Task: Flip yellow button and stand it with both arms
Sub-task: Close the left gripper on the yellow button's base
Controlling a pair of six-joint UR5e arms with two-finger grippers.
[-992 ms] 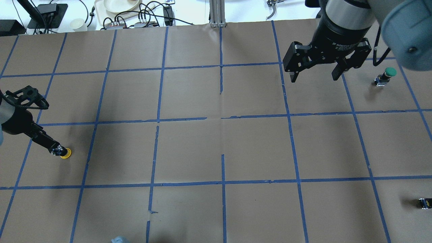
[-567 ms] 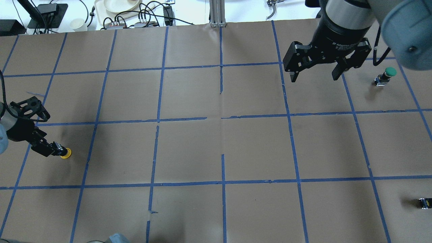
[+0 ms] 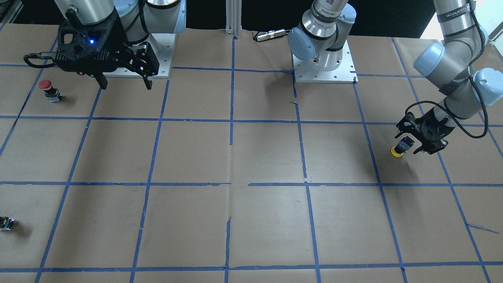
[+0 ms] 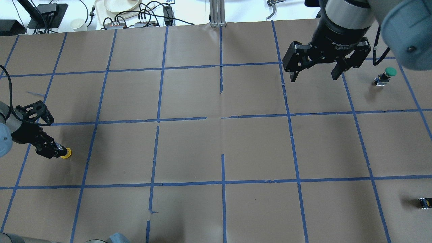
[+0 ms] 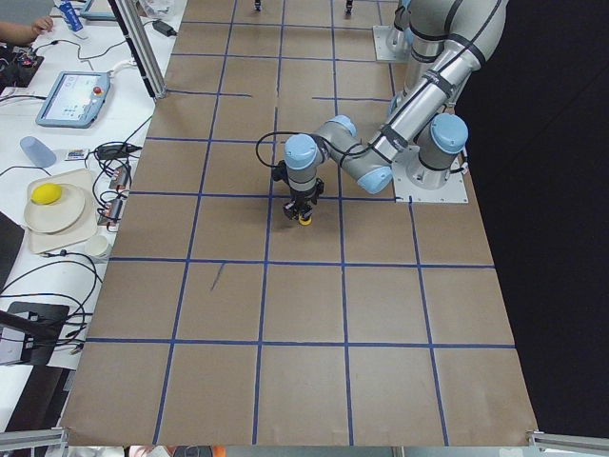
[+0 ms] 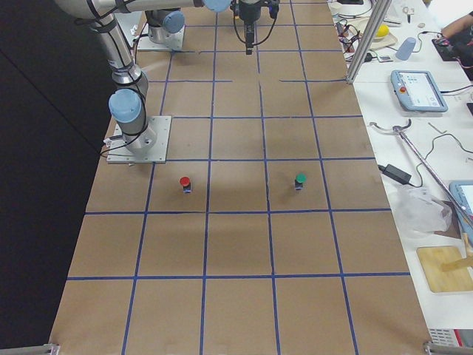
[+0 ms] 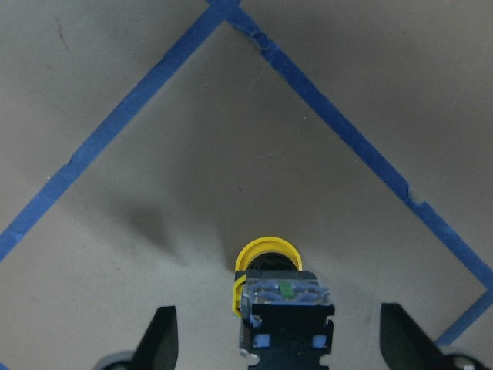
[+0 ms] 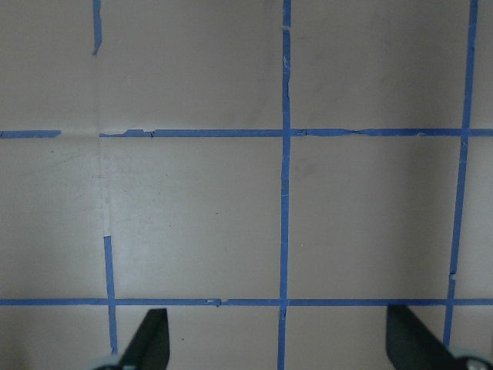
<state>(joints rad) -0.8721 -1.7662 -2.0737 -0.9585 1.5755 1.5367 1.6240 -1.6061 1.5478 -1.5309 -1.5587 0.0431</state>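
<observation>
The yellow button (image 4: 66,154) sits at the table's left side with its yellow cap on the paper and its black body tilted up toward my left gripper (image 4: 50,148). In the left wrist view the button (image 7: 282,308) lies between the two fingertips (image 7: 163,339), which stand wide apart and do not touch it. The front view shows the same button (image 3: 400,149) just under the left gripper (image 3: 412,139). My right gripper (image 4: 314,78) is open and empty, high over the far right of the table, and it also shows in the front view (image 3: 125,85).
A green-capped button (image 4: 387,75) stands at the far right. A red-capped button (image 3: 47,88) stands near the right arm's base. Its black body shows at the near right edge of the top view. Cables and a tray (image 4: 114,6) lie beyond the far edge.
The left wrist has swung nearer and lower around the yellow button, whose cap stayed in place. The right arm has not moved.
</observation>
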